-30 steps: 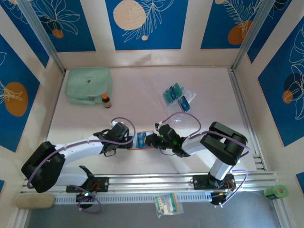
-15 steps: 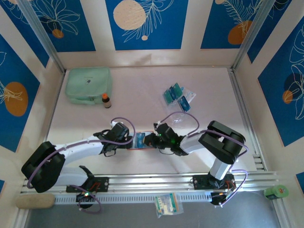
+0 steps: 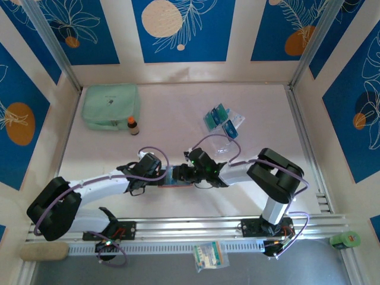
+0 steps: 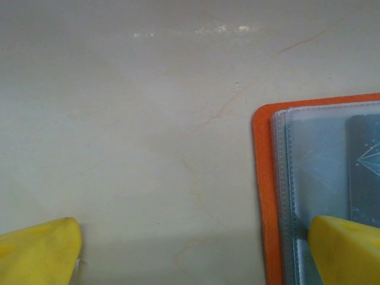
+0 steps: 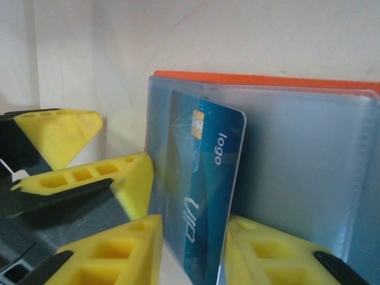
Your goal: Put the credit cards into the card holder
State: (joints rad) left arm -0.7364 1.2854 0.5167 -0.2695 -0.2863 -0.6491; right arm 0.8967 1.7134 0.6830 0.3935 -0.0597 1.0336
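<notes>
The orange card holder [image 3: 171, 177] lies open on the table between both grippers, its clear pockets [image 5: 297, 154] facing up. My right gripper [image 5: 196, 258] is opening around a teal-blue credit card [image 5: 205, 190] marked "logo", whose far end overlaps the holder's pockets. In the top view the right gripper [image 3: 180, 174] is over the holder's right side. My left gripper [image 4: 193, 255] is open wide; one yellow fingertip [image 4: 347, 249] rests on the holder's left pocket edge [image 4: 266, 190], the other on bare table. Several more cards [image 3: 215, 116] lie farther back on the right.
A mint-green zip pouch [image 3: 110, 105] and a small brown bottle [image 3: 132, 125] stand at the back left. A clear packet [image 3: 221, 145] lies behind the right arm. A sachet packet [image 3: 209, 255] and a green roll [image 3: 344, 240] sit off the near edge.
The right gripper has moved left with the card, over the open holder and closer to the left gripper. The left arm has held still.
</notes>
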